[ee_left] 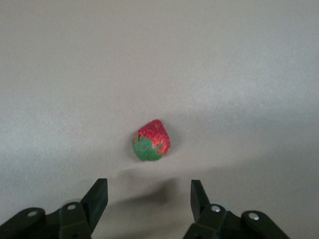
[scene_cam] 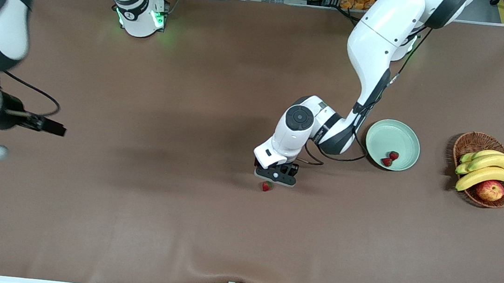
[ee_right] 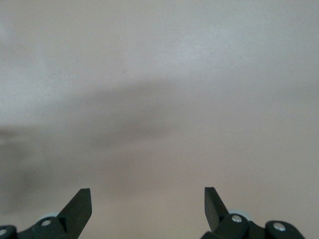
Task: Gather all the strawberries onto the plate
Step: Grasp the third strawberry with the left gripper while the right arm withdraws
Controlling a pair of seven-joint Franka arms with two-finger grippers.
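Strawberries first: two sit inside the plate (scene_cam: 376, 137), a glossy round mint dish with a raised rim, one (scene_cam: 394, 155) just above the other (scene_cam: 386, 162) in the front view. The third strawberry (ee_left: 151, 141) lies alone on the matte brown table (scene_cam: 178, 223), bumpy red cone tilted, leafy green cap toward the left gripper (ee_left: 148, 200), whose fingers are spread wide right over it. Right gripper (ee_right: 148, 204) moves, also spread, at its own end.
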